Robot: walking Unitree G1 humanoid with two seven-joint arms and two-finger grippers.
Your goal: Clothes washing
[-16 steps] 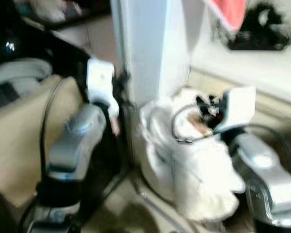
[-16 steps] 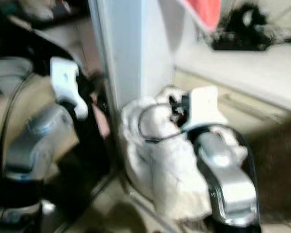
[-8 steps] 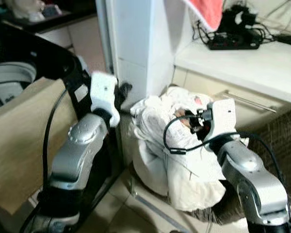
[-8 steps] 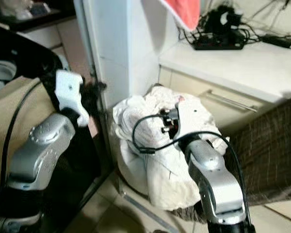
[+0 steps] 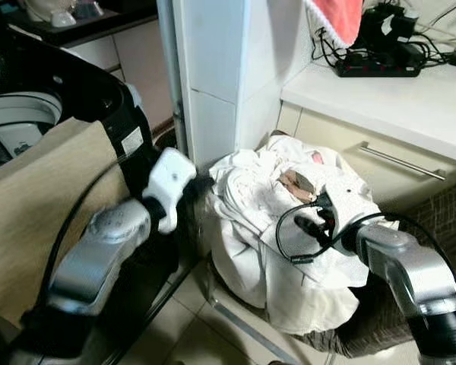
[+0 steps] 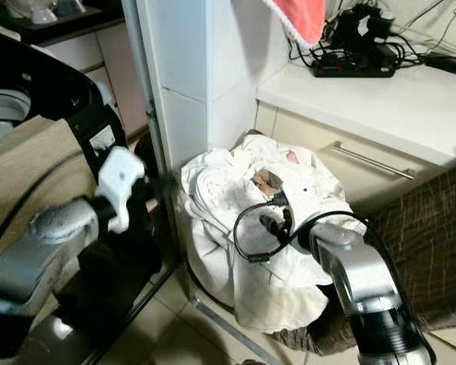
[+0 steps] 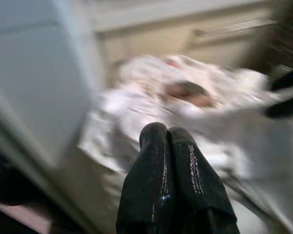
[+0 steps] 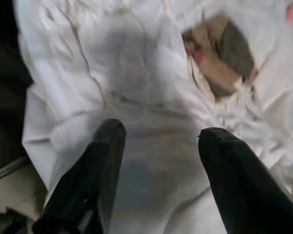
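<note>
The right gripper (image 8: 158, 170), its 2 fingers spread apart, hovers just above the white laundry pile (image 5: 266, 205), which lies right under it, nearer than the left gripper (image 7: 173, 161), fingers pressed together.

Crumpled white laundry (image 5: 266, 205) heaped beside the pillar (image 5: 216, 68).

You are looking at the clothes pile (image 5: 273, 220) sitting between the washer (image 5: 30, 129) (left) and the counter (image 5: 395, 99) (right).
</note>
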